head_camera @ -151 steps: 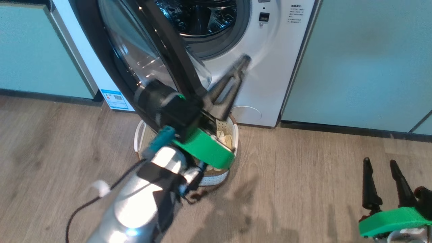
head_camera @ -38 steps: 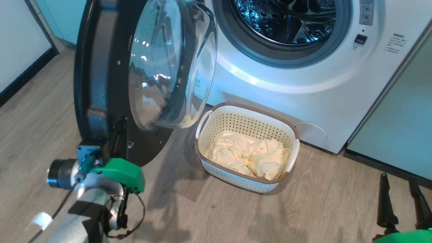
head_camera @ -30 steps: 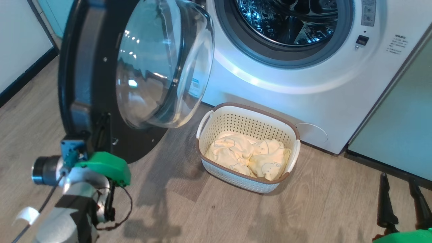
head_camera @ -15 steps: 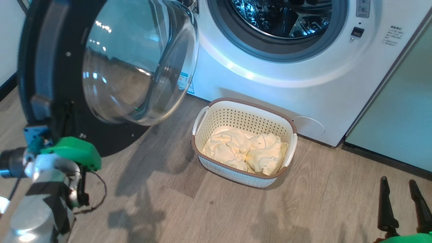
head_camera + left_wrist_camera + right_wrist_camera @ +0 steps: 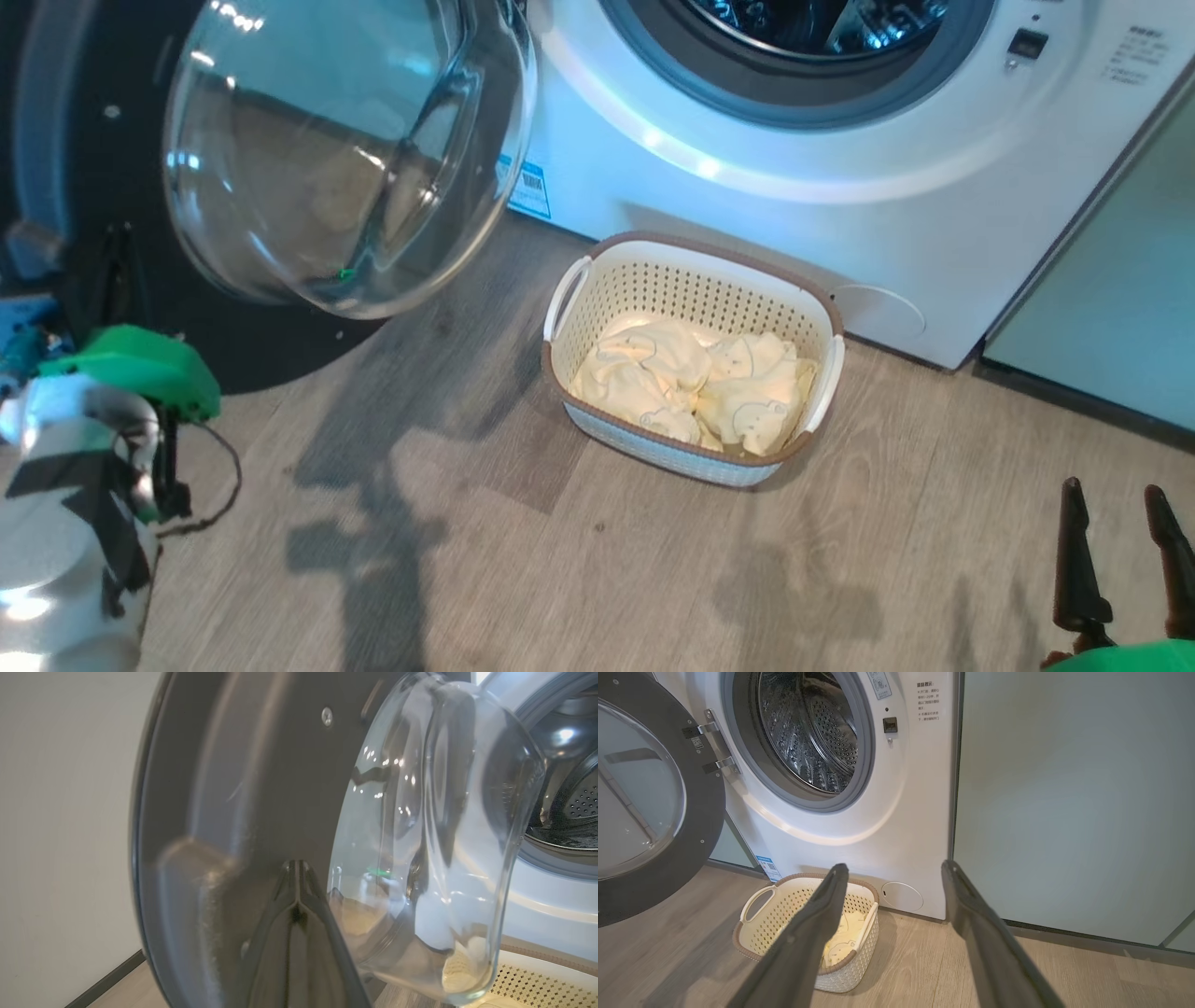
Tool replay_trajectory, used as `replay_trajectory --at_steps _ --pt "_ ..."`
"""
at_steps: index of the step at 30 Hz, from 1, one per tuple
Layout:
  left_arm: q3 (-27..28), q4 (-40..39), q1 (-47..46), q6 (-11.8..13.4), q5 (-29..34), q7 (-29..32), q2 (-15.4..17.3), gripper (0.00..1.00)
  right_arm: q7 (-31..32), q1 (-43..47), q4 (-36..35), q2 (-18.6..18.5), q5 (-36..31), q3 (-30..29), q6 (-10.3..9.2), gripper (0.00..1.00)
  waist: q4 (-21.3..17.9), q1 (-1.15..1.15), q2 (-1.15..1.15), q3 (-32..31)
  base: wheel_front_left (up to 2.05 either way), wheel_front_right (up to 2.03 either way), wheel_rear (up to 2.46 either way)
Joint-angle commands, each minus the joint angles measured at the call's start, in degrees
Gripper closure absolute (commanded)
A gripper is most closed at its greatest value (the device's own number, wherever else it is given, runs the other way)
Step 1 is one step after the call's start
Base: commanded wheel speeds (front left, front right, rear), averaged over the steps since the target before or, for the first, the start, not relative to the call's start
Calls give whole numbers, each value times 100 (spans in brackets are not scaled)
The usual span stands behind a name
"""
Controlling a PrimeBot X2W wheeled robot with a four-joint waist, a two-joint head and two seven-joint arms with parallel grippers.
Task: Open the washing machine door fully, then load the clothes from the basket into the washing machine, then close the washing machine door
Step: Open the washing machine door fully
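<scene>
Floor strip (image 5: pixel 453 373) between door (image 5: pixel 317 159) and basket (image 5: pixel 693 245)

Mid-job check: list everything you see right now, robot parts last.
washing machine door: one, black rim with clear glass bowl, swung open at left.
washing machine: one, white, drum mouth uncovered.
basket: one, cream with brown rim, on the floor before the machine.
clothes: a heap, pale yellow, inside the basket.
cabinet: one, pale green, right of the machine.
floor: grey-brown wood planks.
left gripper: fingers shut, at the door's dark inner face.
right gripper: fingers open, empty, low at right.
</scene>
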Motion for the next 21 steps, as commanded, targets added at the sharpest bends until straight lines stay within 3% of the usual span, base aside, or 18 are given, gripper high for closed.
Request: replay_trajectory --at_steps 1,12,21 --pt "320 -81 -370 -25 86 -58 278 100 -38 -221 -218 -72 -47 94 -16 0 -2 0 0 59 0 0 0" --pt "945 460 -796 -423 440 -59 357 100 -38 -347 -272 -106 -144 80 -16 0 -92 0 0 312 0 0 0" --pt "1371 499 -813 -608 702 -59 252 100 -38 -397 -271 -104 -161 46 -16 0 -142 0 0 358 0 0 0"
